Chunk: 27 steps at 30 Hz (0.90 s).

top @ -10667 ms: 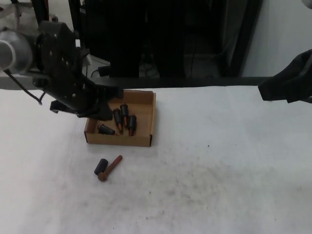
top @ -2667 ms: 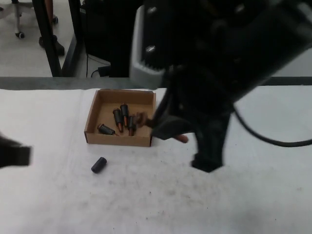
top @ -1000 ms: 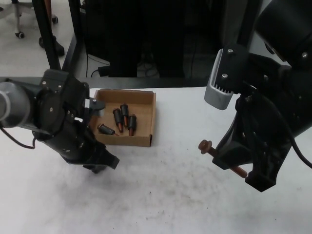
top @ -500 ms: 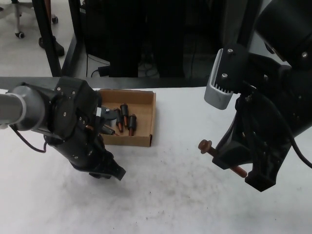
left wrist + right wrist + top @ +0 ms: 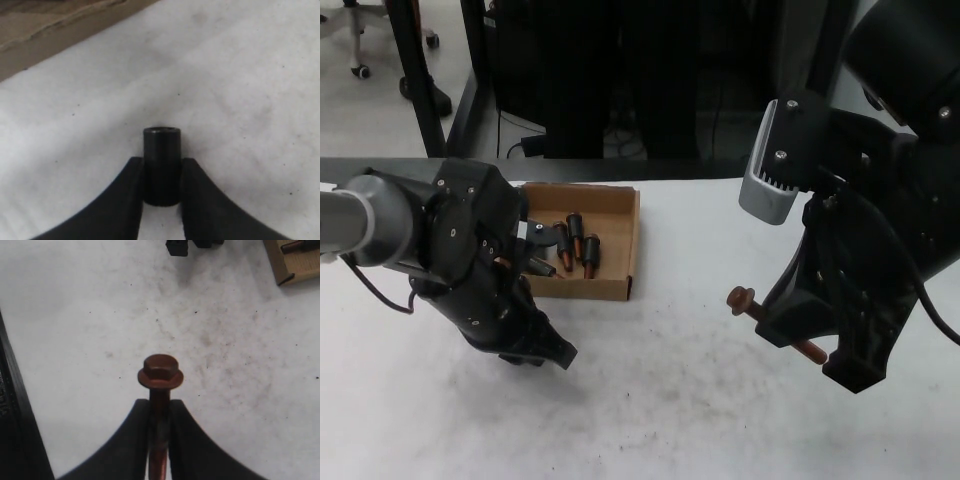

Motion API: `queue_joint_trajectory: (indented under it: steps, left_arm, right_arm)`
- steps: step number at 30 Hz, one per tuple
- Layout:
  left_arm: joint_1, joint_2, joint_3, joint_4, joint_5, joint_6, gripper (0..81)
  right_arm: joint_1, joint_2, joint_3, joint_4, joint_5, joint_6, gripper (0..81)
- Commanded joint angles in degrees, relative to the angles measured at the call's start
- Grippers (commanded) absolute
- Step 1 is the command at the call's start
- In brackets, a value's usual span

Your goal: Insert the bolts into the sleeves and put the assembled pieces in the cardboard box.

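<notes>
My left gripper (image 5: 162,187) is shut on a black sleeve (image 5: 162,162), its open end facing away from the wrist, low over the white bench. In the high view that arm (image 5: 470,270) stands just in front of the cardboard box (image 5: 616,288), which holds several assembled pieces (image 5: 577,243). My right gripper (image 5: 159,427) is shut on the shank of a copper-coloured bolt (image 5: 160,375), flanged hex head outward. In the high view the bolt (image 5: 744,301) hangs above the bench at the right, head pointing left toward the other arm.
The white bench (image 5: 660,400) lies open between the two arms. The box's brown wall (image 5: 45,47) shows at the edge of the left wrist view. The box corner (image 5: 292,262) and the other gripper's dark tips (image 5: 177,247) appear far off in the right wrist view.
The left arm came down over the loose sleeve in front of the box and shifted slightly right and forward; the right arm, with the bolt, has stayed still over the last second.
</notes>
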<state>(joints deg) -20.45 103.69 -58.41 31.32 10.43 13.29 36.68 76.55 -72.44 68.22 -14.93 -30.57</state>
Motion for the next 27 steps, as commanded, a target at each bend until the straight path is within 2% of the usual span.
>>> queue_joint_trajectory:
  steps: [1, 5, 9, 14, 21, 25, 27]
  left_arm:
    - [-0.31, 0.56, 0.01, 1.32, 1.35, -0.41, 15.3]
    - [-0.67, 0.56, -0.24, 2.57, 1.87, -0.41, 1.2]
    - [-1.02, -0.07, -0.23, 5.22, 8.16, -0.39, 0.8]
    - [-2.82, -4.3, -0.23, 6.97, 8.53, -0.24, 0.8]
    - [-4.41, -17.38, -0.09, 10.54, 9.08, 3.67, 0.8]
    - [-3.44, -25.21, 1.64, 7.93, 19.46, -1.4, 0.8]
    - [-3.45, -28.59, 3.28, 5.89, 21.17, -2.7, 0.8]
  right_arm:
    - [-0.27, -0.83, -0.09, -0.37, -0.41, 0.24, 0.0]
    - [-0.27, -0.83, -0.09, -0.37, -0.31, 0.24, 0.0]
    - [-0.27, -0.83, -0.09, -0.37, -0.31, 0.24, 0.0]
    - [-0.27, -0.83, -0.22, -0.37, -0.34, 0.64, 0.0]
    - [-0.27, -0.83, -0.85, -1.66, -0.34, 6.67, 0.0]
    - [-0.27, -0.83, -1.32, -7.0, -5.08, 10.85, 0.0]
    - [-0.27, -0.83, -1.32, -11.74, -8.42, 15.09, 0.0]
